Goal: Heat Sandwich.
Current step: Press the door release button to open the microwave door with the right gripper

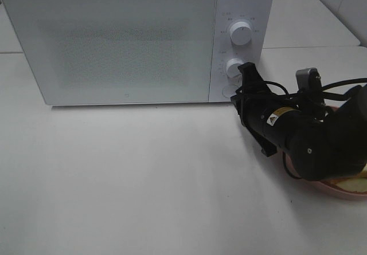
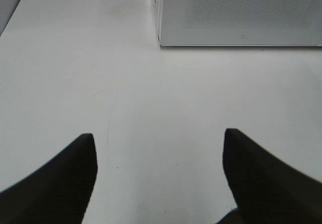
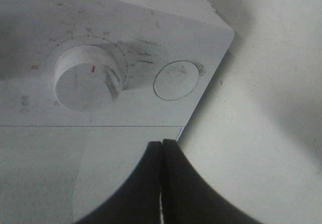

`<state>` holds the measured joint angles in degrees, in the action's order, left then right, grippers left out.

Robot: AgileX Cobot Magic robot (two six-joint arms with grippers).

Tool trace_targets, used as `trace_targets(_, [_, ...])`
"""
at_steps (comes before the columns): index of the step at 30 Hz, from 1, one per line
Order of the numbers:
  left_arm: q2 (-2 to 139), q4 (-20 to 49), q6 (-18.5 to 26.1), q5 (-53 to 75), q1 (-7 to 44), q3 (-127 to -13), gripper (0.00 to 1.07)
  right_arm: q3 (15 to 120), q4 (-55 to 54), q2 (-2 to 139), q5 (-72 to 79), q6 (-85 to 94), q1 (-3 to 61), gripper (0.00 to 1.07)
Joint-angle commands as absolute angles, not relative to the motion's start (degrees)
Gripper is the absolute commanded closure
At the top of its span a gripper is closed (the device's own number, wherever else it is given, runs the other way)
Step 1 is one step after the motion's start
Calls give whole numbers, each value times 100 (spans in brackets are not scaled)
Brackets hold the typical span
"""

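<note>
While the microwave (image 1: pixel 114 43) stands closed, the right gripper (image 3: pixel 162 143) has its two fingers pressed together with nothing between them. Its tip is just before the round button (image 3: pixel 176 80) at the lower right corner of the microwave's front, beside the lower knob (image 3: pixel 89 82). The left gripper (image 2: pixel 158 133) is wide open and empty above the white table (image 1: pixel 143 180), in front of the microwave's left corner. The sandwich (image 1: pixel 351 184) lies on a pink plate (image 1: pixel 342 194) to the right of the microwave and forward of its front, mostly hidden under the right arm (image 1: pixel 321 146).
</note>
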<state>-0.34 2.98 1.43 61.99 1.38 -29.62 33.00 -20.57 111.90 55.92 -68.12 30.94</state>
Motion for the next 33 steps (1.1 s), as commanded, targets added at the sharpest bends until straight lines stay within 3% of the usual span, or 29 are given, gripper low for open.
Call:
trace_targets(1, [-172,304,126,6125,160,-2945,40,3495,-2149,11345,5695,-7042,3105,107])
trace_targets(15, [-172,304,126,6125,160,-2945,40,4039,-2527,12181,5810,-8067,3088,107])
trace_targets(33, [-166,304,126,6125,160,-2945,40,4607,-3254,12347,5844,-7305,3065,107])
